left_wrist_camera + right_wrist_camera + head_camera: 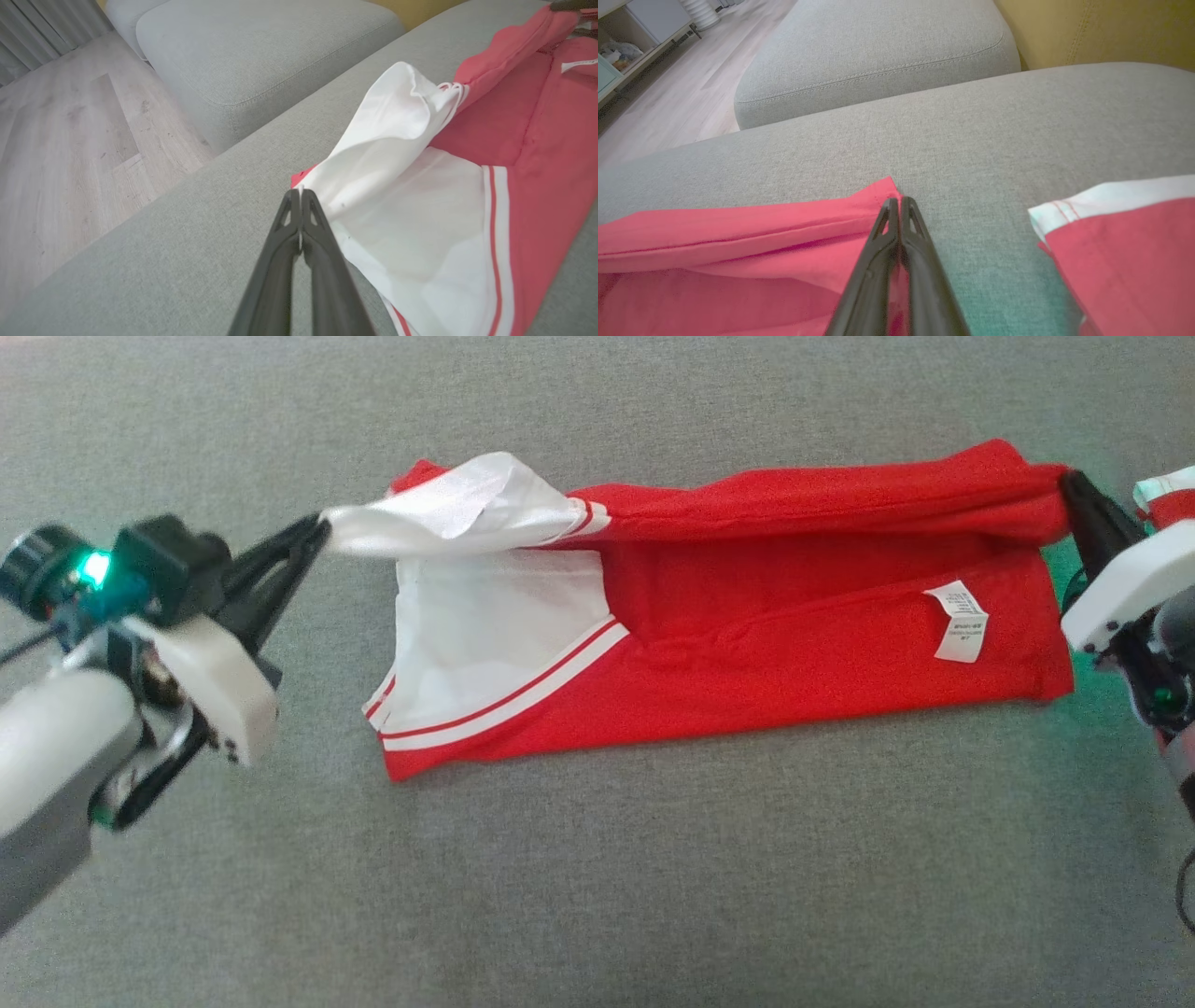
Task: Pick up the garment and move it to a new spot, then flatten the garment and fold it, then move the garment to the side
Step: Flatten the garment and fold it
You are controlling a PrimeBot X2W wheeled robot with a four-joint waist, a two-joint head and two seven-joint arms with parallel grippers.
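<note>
The left tool [316, 530] has slim black trussed fingers [271, 574], a white wrist shell [219, 681], a green lamp [93, 569] and pale grey forearm [47, 747].

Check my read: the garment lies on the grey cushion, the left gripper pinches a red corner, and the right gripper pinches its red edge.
Not quite. The left gripper pinches a white corner of the garment, not a red one; the left wrist view shows it. The rest holds: it lies on the grey cushion, and the right gripper pinches its red edge.
</note>
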